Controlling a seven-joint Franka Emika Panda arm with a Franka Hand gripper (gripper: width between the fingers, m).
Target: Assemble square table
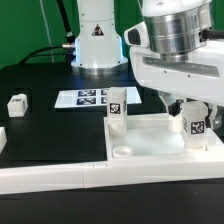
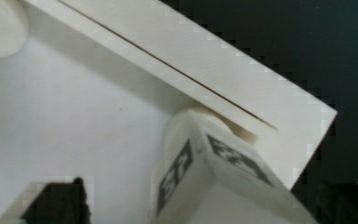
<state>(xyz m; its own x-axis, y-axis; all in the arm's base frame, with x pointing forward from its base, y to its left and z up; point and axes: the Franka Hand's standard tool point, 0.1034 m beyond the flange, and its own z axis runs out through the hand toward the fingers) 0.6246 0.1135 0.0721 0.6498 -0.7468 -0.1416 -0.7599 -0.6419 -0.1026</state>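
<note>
Roughly half done by my read: far leg (image 1: pixel 117 106) and right leg (image 1: pixel 196 123) stand in slab (image 1: pixel 150 142) corners on the desk (image 1: pixel 50 135), my tool (image 1: pixel 193 108) is spread around the right leg without pinching it, a loose leg (image 1: pixel 17 102) waits aside, and the fourth is unclear.

First leg (image 1: pixel 117 106), second leg (image 1: pixel 195 122) upright on slab (image 1: pixel 150 142); third leg (image 1: pixel 16 102) apart, exterior view's left.

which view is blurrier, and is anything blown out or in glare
Wrist view: soft throughout, the tag on the leg smeared, the square tabletop washed to flat white with little shading. Exterior view: sharper, marker board tags distinct, but the near arm is slightly soft and white parts run bright against the black table.
</note>
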